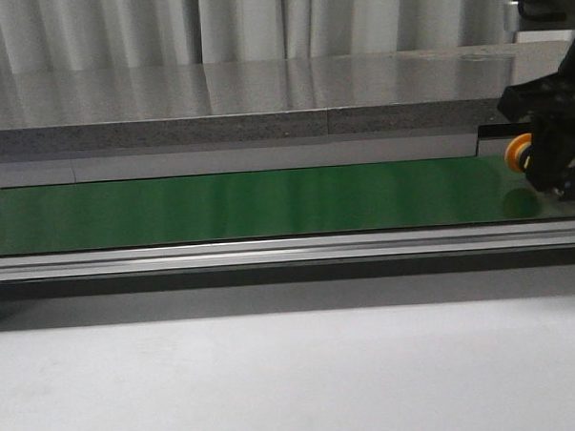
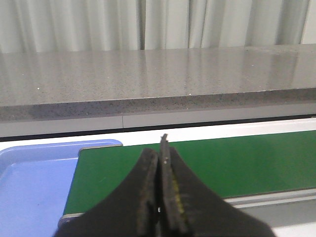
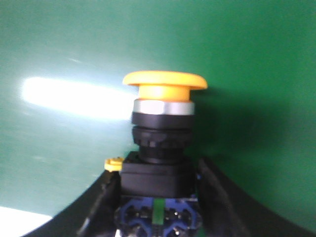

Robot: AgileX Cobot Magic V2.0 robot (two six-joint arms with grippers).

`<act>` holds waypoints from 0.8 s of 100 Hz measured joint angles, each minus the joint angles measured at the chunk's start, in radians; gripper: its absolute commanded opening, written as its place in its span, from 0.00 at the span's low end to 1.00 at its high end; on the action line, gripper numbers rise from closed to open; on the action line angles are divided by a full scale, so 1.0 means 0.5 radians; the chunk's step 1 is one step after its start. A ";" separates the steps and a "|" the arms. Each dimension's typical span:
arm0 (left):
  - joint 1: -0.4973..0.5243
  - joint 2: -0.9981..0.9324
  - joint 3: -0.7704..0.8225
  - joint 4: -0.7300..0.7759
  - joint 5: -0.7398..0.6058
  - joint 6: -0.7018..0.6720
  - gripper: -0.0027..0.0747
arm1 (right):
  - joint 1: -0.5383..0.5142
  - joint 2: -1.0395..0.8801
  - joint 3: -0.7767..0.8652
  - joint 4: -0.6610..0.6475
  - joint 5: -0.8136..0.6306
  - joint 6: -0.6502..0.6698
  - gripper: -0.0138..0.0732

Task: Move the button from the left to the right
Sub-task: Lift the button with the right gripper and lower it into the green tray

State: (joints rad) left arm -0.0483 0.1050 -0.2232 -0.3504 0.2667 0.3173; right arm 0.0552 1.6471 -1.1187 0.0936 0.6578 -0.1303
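Observation:
The button (image 3: 163,113) has a yellow-orange mushroom cap, a silver collar and a black body with a blue base. My right gripper (image 3: 157,197) is shut on its black body, one finger on each side. In the front view the button (image 1: 520,154) shows only its orange cap, held just above the green belt (image 1: 249,203) at the far right by the right gripper (image 1: 553,166). My left gripper (image 2: 161,163) is shut and empty, its fingers pressed together over the left end of the belt (image 2: 247,158).
A blue tray (image 2: 34,182) lies just off the belt's left end. A grey stone counter (image 1: 216,109) runs behind the belt. An aluminium rail (image 1: 270,250) edges the belt's front, with white table (image 1: 276,378) nearer me.

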 measured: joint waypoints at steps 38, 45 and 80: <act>0.000 0.000 0.000 0.000 0.000 0.000 0.01 | -0.140 0.000 -0.455 -0.239 0.313 0.000 0.40; 0.000 0.000 0.000 0.000 0.000 0.000 0.01 | -0.244 0.000 -0.482 -0.257 0.311 -0.004 0.40; 0.000 0.000 0.000 0.000 0.000 0.000 0.01 | -0.786 0.109 -0.495 -0.277 0.131 -0.182 0.40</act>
State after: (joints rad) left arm -0.0483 0.1050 -0.2232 -0.3504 0.2667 0.3173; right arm -0.3379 1.7015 -1.3661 -0.0449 0.7235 -0.2213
